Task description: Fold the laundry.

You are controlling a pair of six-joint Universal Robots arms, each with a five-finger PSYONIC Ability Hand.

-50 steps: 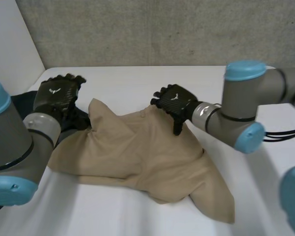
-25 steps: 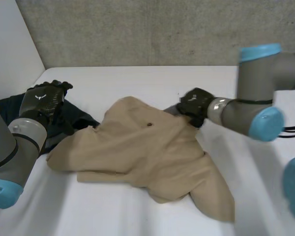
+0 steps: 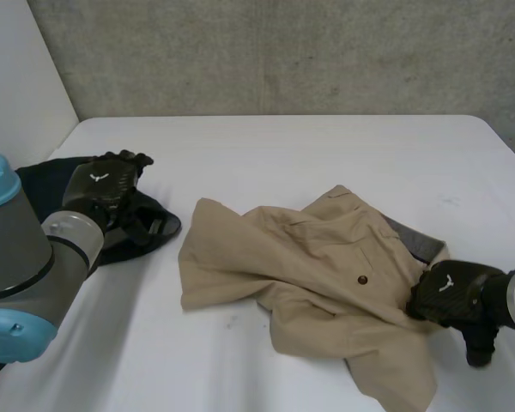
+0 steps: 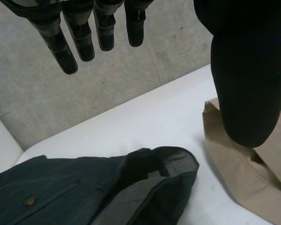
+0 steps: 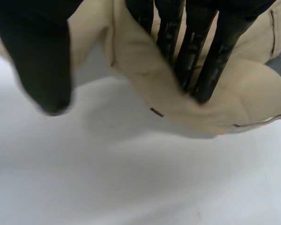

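Right, your tan garment (image 3: 318,266) sits crumpled on the white table (image 3: 283,146), from centre out toward four o'clock, nowhere near flat. Your right hand (image 3: 451,296) is at its four o'clock edge, fingers (image 5: 191,51) straight and laid on a fold, thumb standing off, so nothing is pinched. Your left hand (image 3: 103,182) hovers relaxed and empty at nine o'clock over the dark navy garment (image 3: 150,230). I'd flatten before folding: pinch that edge properly, bring the left to the tan cloth's nine o'clock edge, and draw it taut.
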